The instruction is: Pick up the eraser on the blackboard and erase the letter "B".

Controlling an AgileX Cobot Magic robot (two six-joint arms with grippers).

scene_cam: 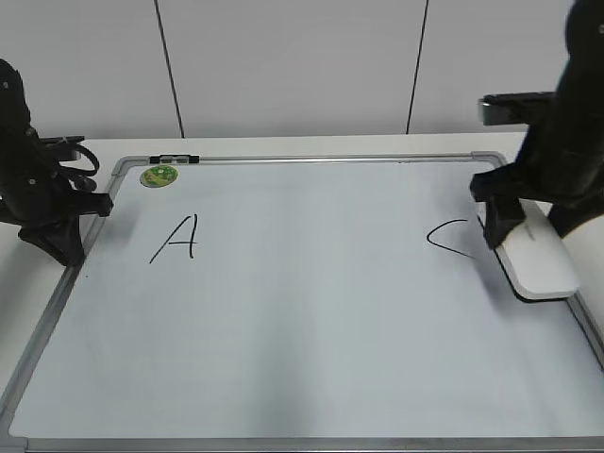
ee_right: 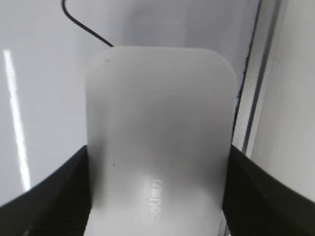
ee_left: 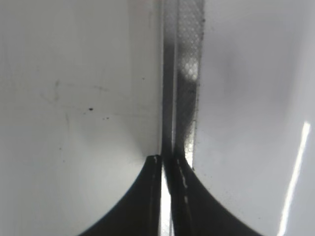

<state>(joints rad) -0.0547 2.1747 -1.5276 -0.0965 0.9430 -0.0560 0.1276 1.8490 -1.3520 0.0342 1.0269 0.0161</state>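
The blackboard lies flat, a white board in a grey frame. It bears a black "A" at the left and a black "C" at the right. No letter "B" shows between them. The white eraser is held up over the board's right edge, beside the "C". My right gripper is shut on the eraser's far end; in the right wrist view its fingers press both sides of the eraser. My left gripper is shut and empty over the board's left frame, fingertips together.
A round green magnet sits at the board's far left corner. A black marker lies on the top frame behind it. The white table runs round the board. A grey panelled wall stands behind.
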